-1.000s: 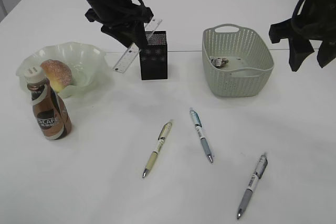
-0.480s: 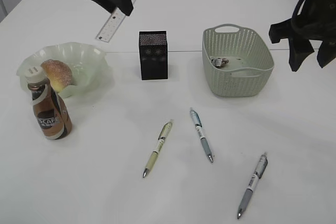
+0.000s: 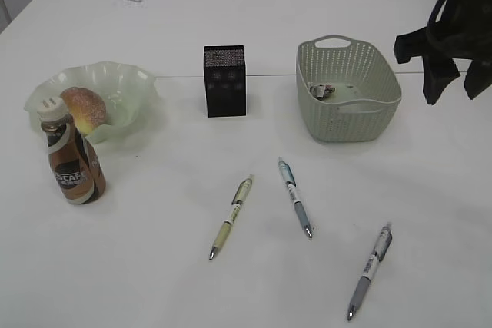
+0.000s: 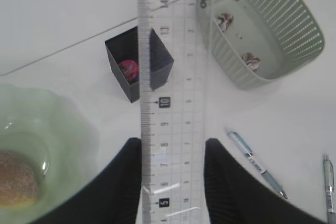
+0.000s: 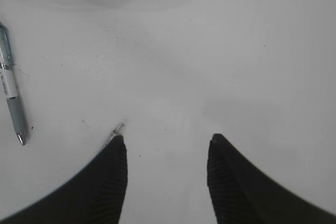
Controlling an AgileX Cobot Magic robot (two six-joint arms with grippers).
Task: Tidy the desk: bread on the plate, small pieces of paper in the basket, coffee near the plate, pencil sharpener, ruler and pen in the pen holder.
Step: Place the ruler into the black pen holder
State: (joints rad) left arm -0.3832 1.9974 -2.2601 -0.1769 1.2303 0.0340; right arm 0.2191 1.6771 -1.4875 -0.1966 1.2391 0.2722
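Left jaws clamp ruler [image 4: 170,103] high above pen holder [image 4: 137,64]; right jaws gape empty over tabletop [image 5: 236,51]; suggest lowering it vertically, end centred over the holder's mouth.

A plain office or lab desk set up for robot work; the desk [image 3: 254,282] is a large bare white tabletop filling the exterior view, with a pale panelled wall along its far edge at 12 o'clock; stationery lies about: three pens [image 3: 294,197] toward 6 o'clock, a black mesh pen holder [image 3: 224,81] at centre; a black robot arm [image 3: 450,28] hangs at 2 o'clock.
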